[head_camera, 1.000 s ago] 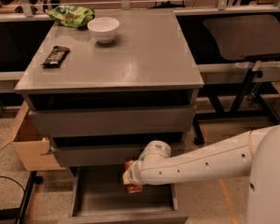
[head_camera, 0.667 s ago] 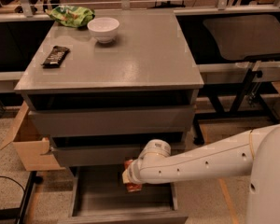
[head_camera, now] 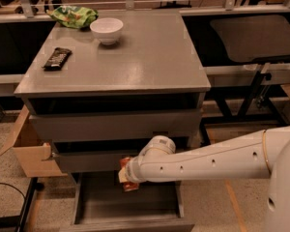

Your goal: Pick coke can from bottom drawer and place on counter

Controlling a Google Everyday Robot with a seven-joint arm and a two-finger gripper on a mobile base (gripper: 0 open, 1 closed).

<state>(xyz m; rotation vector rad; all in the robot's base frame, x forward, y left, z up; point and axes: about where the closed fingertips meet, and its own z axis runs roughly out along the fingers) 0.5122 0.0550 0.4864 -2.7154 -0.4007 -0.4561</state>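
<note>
The bottom drawer (head_camera: 135, 209) is pulled open below the two closed grey drawers. My white arm reaches in from the right. The gripper (head_camera: 125, 174) sits at its end, above the drawer's left-middle, mostly hidden behind the wrist. It is shut on the red-orange coke can (head_camera: 129, 180), which shows just past the wrist and stands clear of the drawer floor. The grey counter (head_camera: 140, 57) is the cabinet's top, well above the gripper.
On the counter stand a white bowl (head_camera: 107, 30), a dark candy bar wrapper (head_camera: 57, 58) and a green chip bag (head_camera: 73, 16), all at the back left. A cardboard box (head_camera: 28, 149) sits left of the cabinet. A dark table stands at the right.
The gripper with the can has risen slightly and shifted a little left above the open drawer. Nothing on the counter has moved.
</note>
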